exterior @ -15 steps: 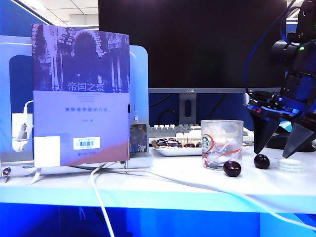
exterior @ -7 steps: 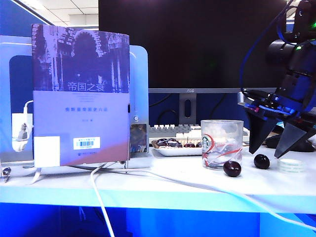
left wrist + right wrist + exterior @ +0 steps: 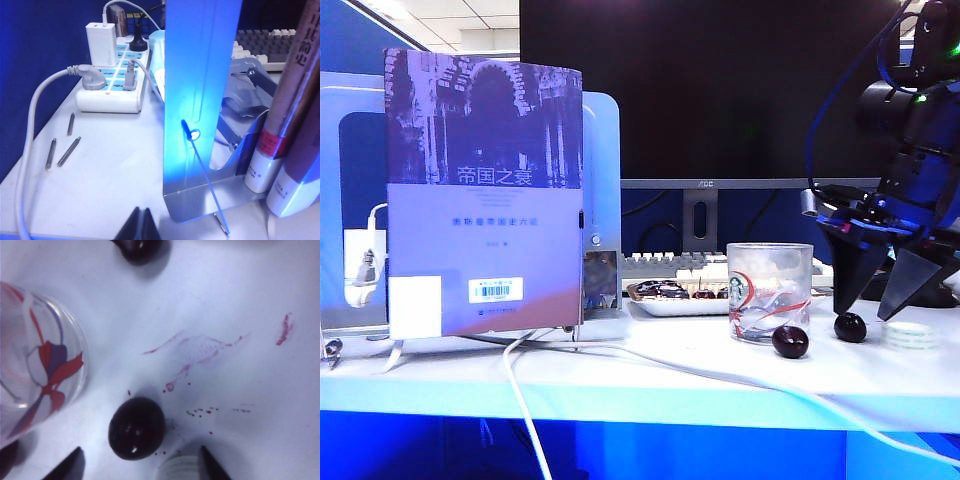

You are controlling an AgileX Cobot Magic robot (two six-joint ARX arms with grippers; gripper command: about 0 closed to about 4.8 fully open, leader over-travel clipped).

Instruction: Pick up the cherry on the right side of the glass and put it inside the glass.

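The cherry (image 3: 850,327) is small, glossy and near-black, and lies on the white table just right of the glass (image 3: 769,291), a clear tumbler with a green logo and red lines. My right gripper (image 3: 866,312) points down over the cherry, open, one finger on each side and above the table. In the right wrist view the cherry (image 3: 136,428) lies between the two fingertips (image 3: 76,456), apart from both, with the glass (image 3: 35,365) beside it. My left gripper (image 3: 141,224) is shut and empty over bare table near a metal bookend, far from the glass.
A more maroon cherry (image 3: 790,341) lies in front of the glass. A tape roll (image 3: 910,336) sits by the outer right finger. Behind the glass are a plate of cherries (image 3: 670,296) and a keyboard. A standing book (image 3: 485,190) and a white cable (image 3: 720,378) are on the left.
The right gripper's fingers have drawn closer together around the cherry and shifted slightly left. The cherries and the glass have not moved.
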